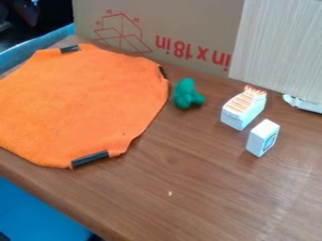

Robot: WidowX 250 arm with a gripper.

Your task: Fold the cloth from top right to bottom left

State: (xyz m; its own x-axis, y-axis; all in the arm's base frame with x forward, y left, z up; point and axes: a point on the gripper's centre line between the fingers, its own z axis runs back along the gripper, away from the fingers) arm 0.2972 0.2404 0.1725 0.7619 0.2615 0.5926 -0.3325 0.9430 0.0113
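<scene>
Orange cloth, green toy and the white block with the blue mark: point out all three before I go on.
Orange cloth (82, 104), camera view, middle of its upper surface.
Green toy (186, 95), camera view, middle of its body.
White block (263, 138), camera view, its middle, near where its faces meet.

Camera view: you look down at a slant from above the wooden table (201, 188), across its top toward the cardboard (189, 21) and the pale ribbed board (277, 42) behind. The table's near edge runs obliquely through the lower left, with a blue surface (37, 207) beneath it, so you face the tabletop at an angle. Your viewpoint is close: the left border cuts off part of the orange cloth (82, 103), whereas the green toy (185, 94), right of the middle, fits whole within your field.
</scene>
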